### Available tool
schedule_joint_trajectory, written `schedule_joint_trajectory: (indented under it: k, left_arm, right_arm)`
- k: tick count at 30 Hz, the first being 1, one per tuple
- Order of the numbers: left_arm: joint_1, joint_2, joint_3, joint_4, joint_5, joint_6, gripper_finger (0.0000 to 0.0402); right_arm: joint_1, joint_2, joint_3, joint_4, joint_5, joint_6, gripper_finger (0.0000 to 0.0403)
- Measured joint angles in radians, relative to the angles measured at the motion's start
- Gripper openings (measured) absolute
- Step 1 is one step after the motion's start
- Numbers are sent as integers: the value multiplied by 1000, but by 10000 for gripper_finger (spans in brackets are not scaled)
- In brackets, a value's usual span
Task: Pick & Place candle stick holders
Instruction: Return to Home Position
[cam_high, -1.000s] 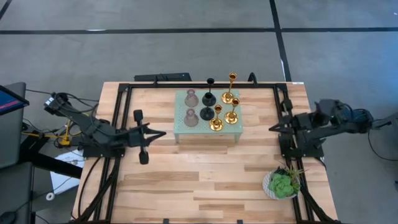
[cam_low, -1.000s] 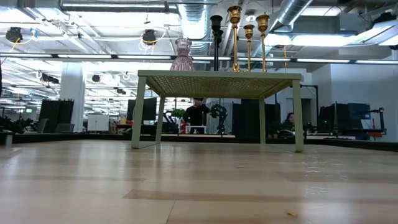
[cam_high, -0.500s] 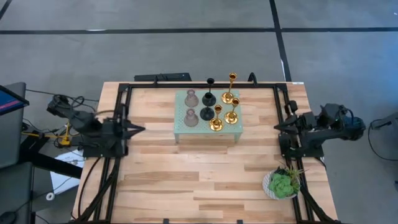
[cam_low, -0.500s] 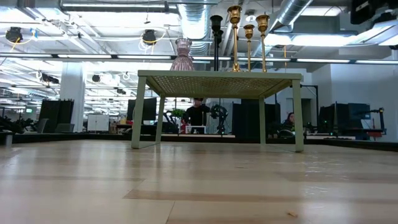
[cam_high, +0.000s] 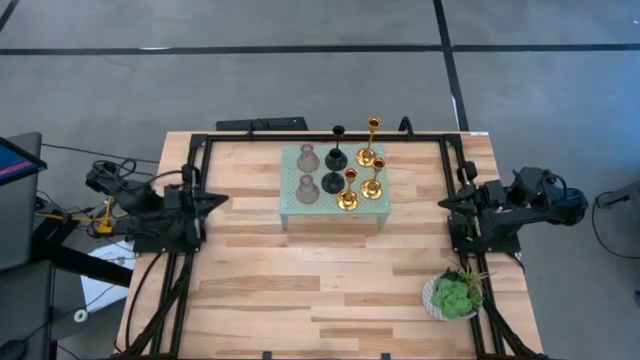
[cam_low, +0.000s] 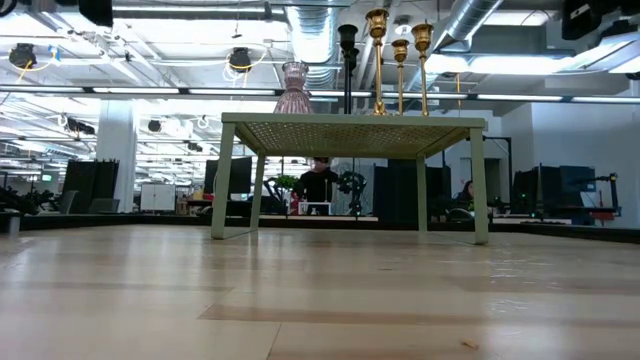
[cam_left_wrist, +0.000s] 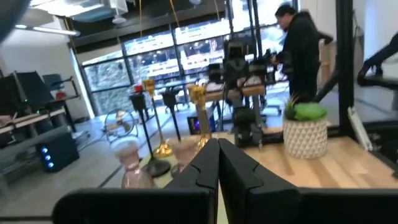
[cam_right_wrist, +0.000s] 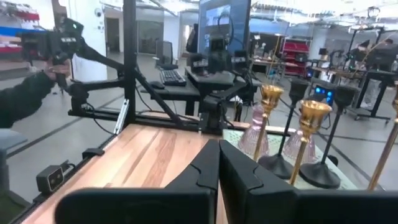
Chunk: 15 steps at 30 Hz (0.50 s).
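Found all seven slim-stemmed candle stick holders (cam_high: 333, 182), gold, black and pink, upright on the pale green mesh-topped shelf (cam_high: 290, 210). Noted left tool (cam_high: 212, 200) and right tool (cam_high: 448, 204) clenched on nothing, well apart from that shelf. Judged nothing left to place.

In the low view, one pink holder (cam_low: 294, 88) hid the other, and the black holders (cam_low: 347, 45) overlapped into one shape. The right wrist view's edge cut off a gold holder (cam_right_wrist: 384, 155).

Wooden table (cam_high: 300, 270) — green shelf (cam_high: 316, 209), potted plant (cam_high: 452, 296), seven candle stick holders (cam_high: 347, 200) on shelf
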Motion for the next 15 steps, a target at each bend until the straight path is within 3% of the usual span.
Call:
schedule_joint_trajectory:
  k: [6, 15]
  left_arm:
    - [0, -2, -22, 1, -55, -43, 6]
    - [0, -2, -65, 7, -39, -83, 5]
  right_arm:
    - [0, -3, 0, 1, 0, 0, 0]
    - [0, -3, -68, 88, 70, 22, 0]
